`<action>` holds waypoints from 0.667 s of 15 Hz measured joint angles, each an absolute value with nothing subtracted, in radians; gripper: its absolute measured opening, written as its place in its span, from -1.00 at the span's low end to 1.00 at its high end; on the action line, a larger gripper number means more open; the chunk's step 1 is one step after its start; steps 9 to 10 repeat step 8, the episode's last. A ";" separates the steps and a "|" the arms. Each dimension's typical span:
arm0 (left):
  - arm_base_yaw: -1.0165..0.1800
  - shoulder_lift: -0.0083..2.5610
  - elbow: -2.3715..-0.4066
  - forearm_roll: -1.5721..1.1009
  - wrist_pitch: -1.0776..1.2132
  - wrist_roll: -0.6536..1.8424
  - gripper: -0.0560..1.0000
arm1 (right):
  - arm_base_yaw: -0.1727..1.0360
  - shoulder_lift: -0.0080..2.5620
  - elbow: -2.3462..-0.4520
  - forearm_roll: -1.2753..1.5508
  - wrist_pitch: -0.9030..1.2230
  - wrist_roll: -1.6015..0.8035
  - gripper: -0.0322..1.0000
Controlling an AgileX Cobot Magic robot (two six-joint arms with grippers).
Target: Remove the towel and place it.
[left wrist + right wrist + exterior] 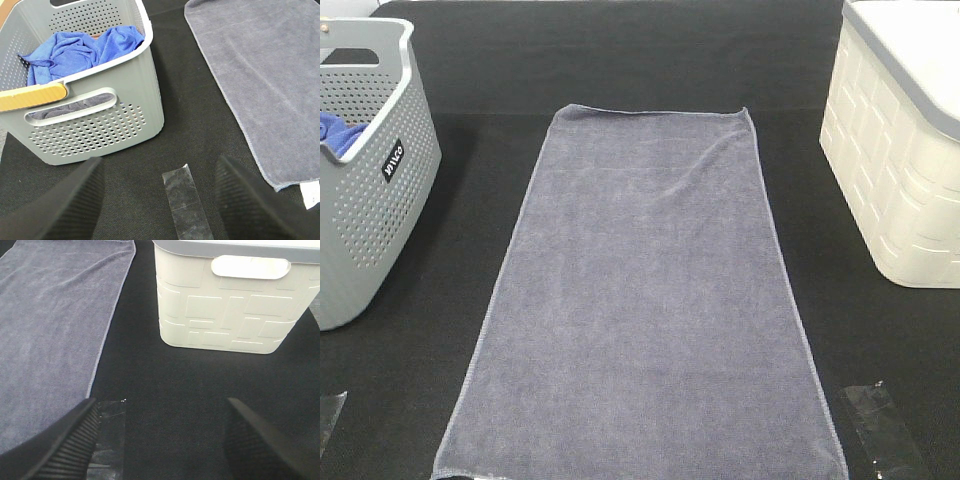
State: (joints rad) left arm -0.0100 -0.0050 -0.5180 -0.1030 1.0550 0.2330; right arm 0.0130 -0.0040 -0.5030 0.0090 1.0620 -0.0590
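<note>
With the slate-grey towel spread flat on the black counter between the grey perforated basket and the cream bin, and the left end effector and right end effector wide open and empty, the near corners are best pinched together

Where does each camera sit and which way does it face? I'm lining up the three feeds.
Exterior high: mounted high, looking down on the towel spread flat on the black table, between the grey basket and the cream bin; no arm shows.
Left wrist: on the left arm, facing the grey basket with its blue cloth; the open left gripper frames the view.
Right wrist: on the right arm, facing the cream bin; the open right gripper shows.
All three views share the towel.
</note>
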 joint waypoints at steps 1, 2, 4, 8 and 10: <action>-0.010 -0.005 -0.518 -0.103 1.055 0.233 0.27 | 0.013 -0.004 -0.503 0.009 1.062 -0.059 0.34; -0.010 -0.005 -0.518 -0.103 1.055 0.233 0.27 | 0.013 -0.004 -0.503 0.009 1.062 -0.059 0.34; -0.010 -0.005 -0.518 -0.103 1.055 0.233 0.27 | 0.013 -0.004 -0.503 0.009 1.062 -0.059 0.34; -0.010 -0.005 -0.518 -0.103 1.055 0.233 0.27 | 0.013 -0.004 -0.503 0.009 1.062 -0.059 0.34; -0.010 -0.005 -0.518 -0.103 1.055 0.233 0.27 | 0.013 -0.004 -0.503 0.009 1.062 -0.059 0.34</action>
